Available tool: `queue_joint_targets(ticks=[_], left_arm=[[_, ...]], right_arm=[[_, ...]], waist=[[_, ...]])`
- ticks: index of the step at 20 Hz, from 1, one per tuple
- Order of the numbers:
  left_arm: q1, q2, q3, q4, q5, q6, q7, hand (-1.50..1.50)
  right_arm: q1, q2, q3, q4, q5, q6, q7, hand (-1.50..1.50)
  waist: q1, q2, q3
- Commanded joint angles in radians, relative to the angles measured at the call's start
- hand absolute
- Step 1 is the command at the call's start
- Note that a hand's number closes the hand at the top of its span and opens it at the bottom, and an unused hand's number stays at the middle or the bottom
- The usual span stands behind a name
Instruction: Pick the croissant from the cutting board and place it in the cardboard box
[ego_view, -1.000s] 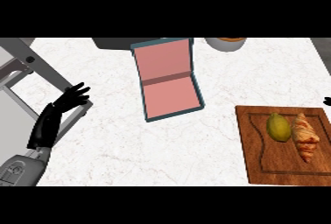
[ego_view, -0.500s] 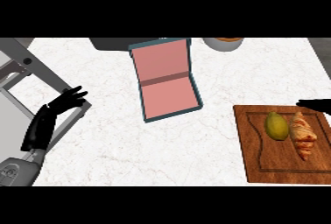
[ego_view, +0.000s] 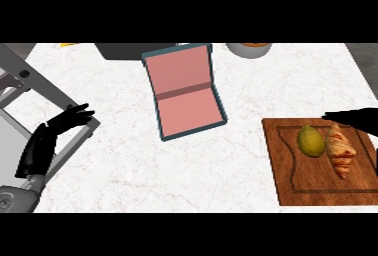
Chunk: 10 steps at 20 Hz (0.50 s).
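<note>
Head view: the croissant (ego_view: 341, 150) is seen lying lengthwise on the wooden cutting board (ego_view: 325, 192) at the right, with a yellow-green fruit, probably a pear (ego_view: 311, 140), just beside it on the left. The right hand (ego_view: 356, 119) is shown entering from the right edge with fingers stretched straight, open and holding nothing, poised above the board's far corner near the croissant's upper tip. The left hand (ego_view: 70, 121) is rested open at the left side of the counter (ego_view: 148, 170), by a grey metal frame (ego_view: 29, 80).

The cardboard box (ego_view: 184, 90), lying open with a pink inside and a teal rim, is placed well apart from the board, toward the middle.

Several risks may be judged. The pear could be knocked or caught together with the croissant, since the two lie so close. The pastry could be pinched only at its narrow tip and tilted during the carry. The raised flap of the box could be struck on approach.
</note>
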Motion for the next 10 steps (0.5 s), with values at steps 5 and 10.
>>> queue_joint_targets(ticks=[5, 10], left_arm=[[0.0, 0.035, 0.097, 0.074, -0.02, 0.032, 0.06, 0.0], [0.008, 0.01, 0.105, 0.09, -0.036, 0.026, 0.043, 0.0]], right_arm=[[-0.037, 0.045, -0.021, 0.067, 0.027, 0.014, -0.083, -1.5], [-0.025, 0.095, -0.033, -0.001, 0.022, 0.052, -0.071, -1.5]], waist=[[-0.008, 0.007, -0.007], [-0.018, 0.004, -0.008]])
